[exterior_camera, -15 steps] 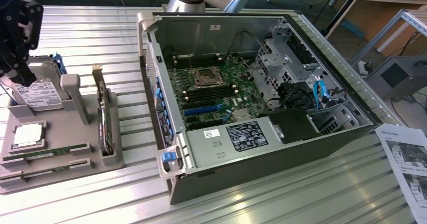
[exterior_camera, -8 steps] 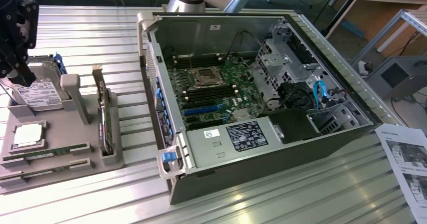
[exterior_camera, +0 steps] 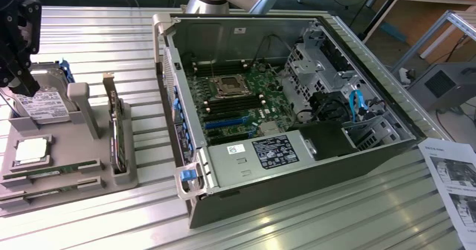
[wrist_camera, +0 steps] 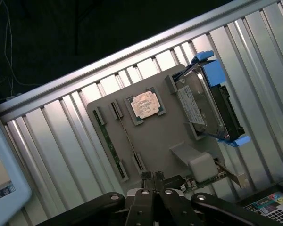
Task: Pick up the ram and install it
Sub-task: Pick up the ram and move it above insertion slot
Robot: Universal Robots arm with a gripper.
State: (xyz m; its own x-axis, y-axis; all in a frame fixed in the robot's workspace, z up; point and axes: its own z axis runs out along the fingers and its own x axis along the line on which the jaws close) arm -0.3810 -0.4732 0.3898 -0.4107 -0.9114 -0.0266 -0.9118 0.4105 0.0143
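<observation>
Two ram sticks, thin and green, lie side by side in slots of the grey tray (exterior_camera: 74, 197): one ram stick (exterior_camera: 53, 171) is just behind the other ram stick (exterior_camera: 51, 188). The wrist view looks down on the same pair, ram (wrist_camera: 105, 141) and ram (wrist_camera: 128, 137), from well above. My black gripper (exterior_camera: 24, 87) hangs over the hard drive at the exterior view's left, apart from both sticks. In the wrist view the gripper (wrist_camera: 153, 178) is shut, fingertips together with nothing between them.
The tray also holds a hard drive (wrist_camera: 203, 108) with blue rails, a square silver processor (wrist_camera: 145, 104) and an upright expansion card (exterior_camera: 116, 133). An open computer case (exterior_camera: 357, 60) with its motherboard (exterior_camera: 238, 102) stands to the exterior view's right. A printed sheet (exterior_camera: 453, 177) lies to the right of it.
</observation>
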